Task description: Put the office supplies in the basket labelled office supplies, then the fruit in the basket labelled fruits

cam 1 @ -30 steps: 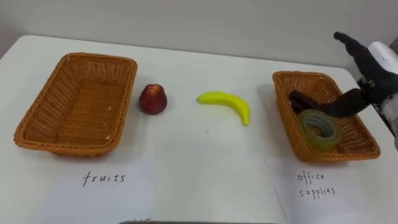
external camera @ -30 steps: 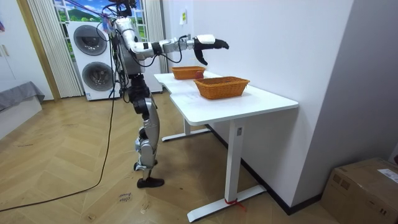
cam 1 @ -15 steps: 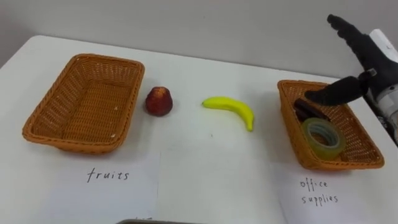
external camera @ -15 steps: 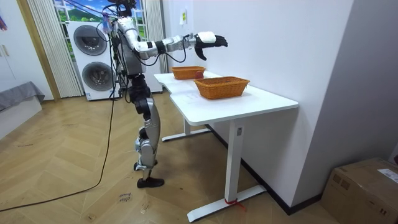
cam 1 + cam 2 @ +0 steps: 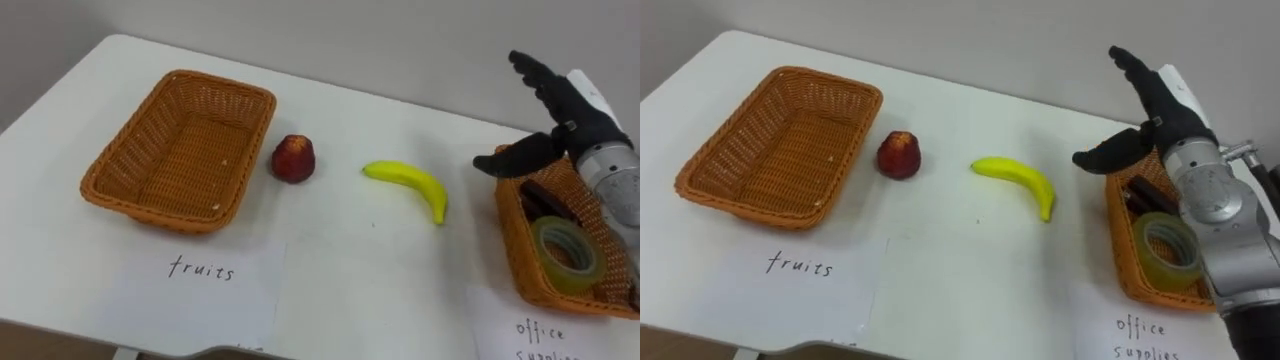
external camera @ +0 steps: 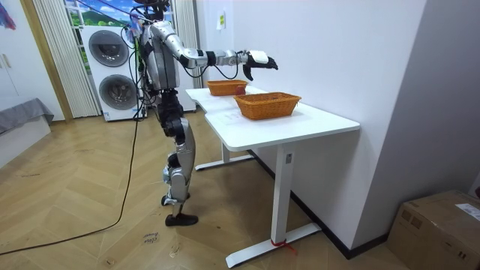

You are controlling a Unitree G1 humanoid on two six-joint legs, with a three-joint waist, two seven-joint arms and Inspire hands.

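Observation:
A yellow banana (image 5: 410,184) lies mid-table, and a red apple (image 5: 294,158) sits beside the empty fruits basket (image 5: 180,150) on the left. On the right stands the office supplies basket (image 5: 515,240), holding a roll of clear tape (image 5: 566,253) and a dark object (image 5: 545,198). My right hand (image 5: 552,112) hovers open above that basket's far left corner, fingers spread, thumb toward the banana, holding nothing. In the room view the right hand (image 6: 259,60) is stretched out over the table (image 6: 300,124).
Paper labels lie at the table's front: "fruits" (image 5: 200,268) below the left basket and "office supplies" (image 5: 545,335) below the right one. A grey wall runs behind the table's far edge. In the room view, washing machines (image 6: 112,71) stand behind the robot.
My right hand has moved left from over the office supplies basket toward its left corner, still open. The whole view has shifted, so the baskets appear further right; the camera turned left.

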